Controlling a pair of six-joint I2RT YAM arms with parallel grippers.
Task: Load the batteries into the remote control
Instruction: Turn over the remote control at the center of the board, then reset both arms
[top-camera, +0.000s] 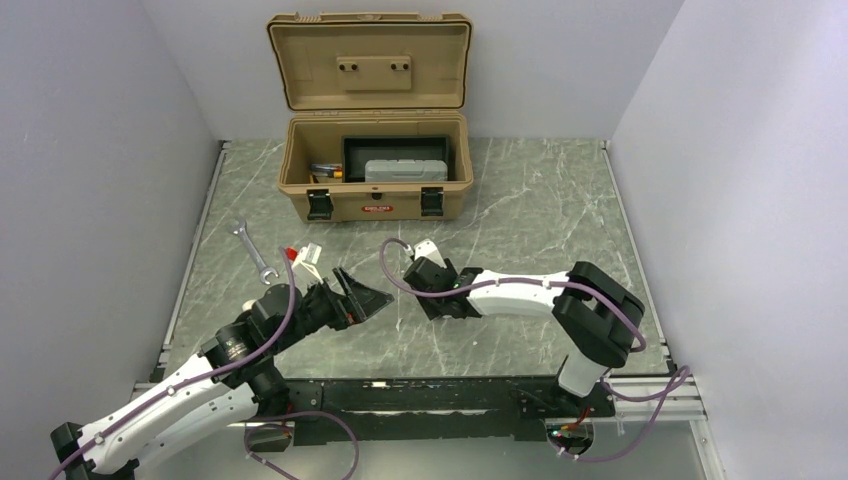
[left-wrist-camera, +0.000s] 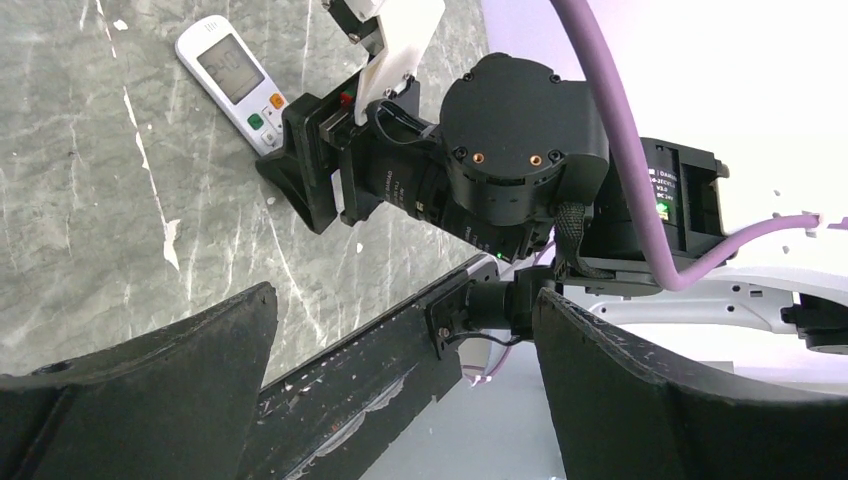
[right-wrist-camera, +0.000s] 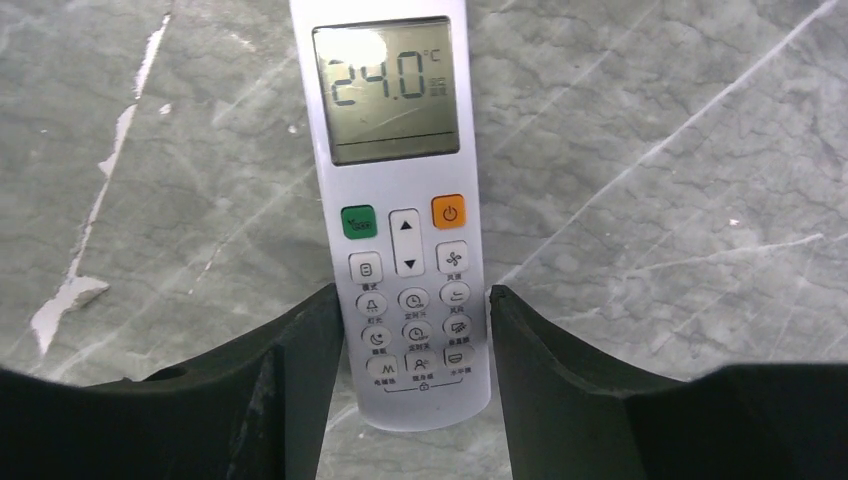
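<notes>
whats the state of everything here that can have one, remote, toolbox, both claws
remote control: face up on the table, screen lit, reading 24.0
toolbox: open, lid raised
right claw: opening around the remote control's lower end
left claw: open, empty
batteries: not in view

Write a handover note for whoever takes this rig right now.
Left gripper: open, empty.
Right gripper: opening around the lower end of the remote control, which lies face up on the table, screen reading 24.0.
Batteries: none in sight; the lit screen suggests they are loaded.
To do: check the back, hidden here.
</notes>
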